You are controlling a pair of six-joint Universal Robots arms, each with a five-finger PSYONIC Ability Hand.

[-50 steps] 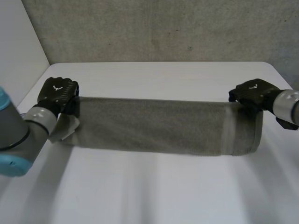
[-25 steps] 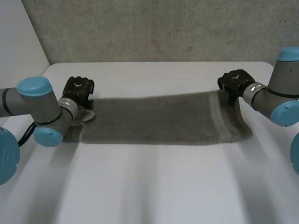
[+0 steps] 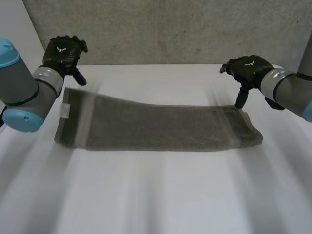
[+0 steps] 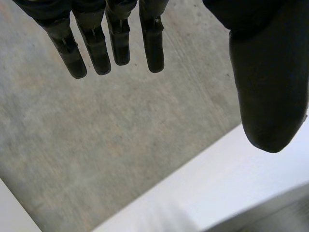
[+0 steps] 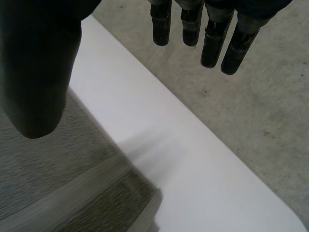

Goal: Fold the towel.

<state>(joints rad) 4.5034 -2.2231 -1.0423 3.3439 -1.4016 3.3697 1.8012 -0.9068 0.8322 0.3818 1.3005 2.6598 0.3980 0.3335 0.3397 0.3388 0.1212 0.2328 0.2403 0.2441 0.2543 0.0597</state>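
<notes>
A grey towel (image 3: pixel 156 127) lies folded into a long strip across the white table (image 3: pixel 156 195). My left hand (image 3: pixel 62 52) hangs above the table's far left, by the towel's left end, with straight fingers (image 4: pixel 116 38) and nothing in them. My right hand (image 3: pixel 247 69) hovers over the towel's far right corner, its thumb and fingers (image 5: pixel 212 34) spread apart and empty. The towel's right end (image 5: pixel 72 193) with its pale band lies under the right thumb. A sliver of the towel (image 4: pixel 285 212) lies beyond the left thumb.
A rough grey wall (image 3: pixel 170 29) rises behind the table's far edge. A white panel (image 3: pixel 19 48) stands at the far left. Bare table stretches in front of the towel.
Both hands have let go of the towel's far corners, opened and risen off it. The towel has dropped flat onto the table.
</notes>
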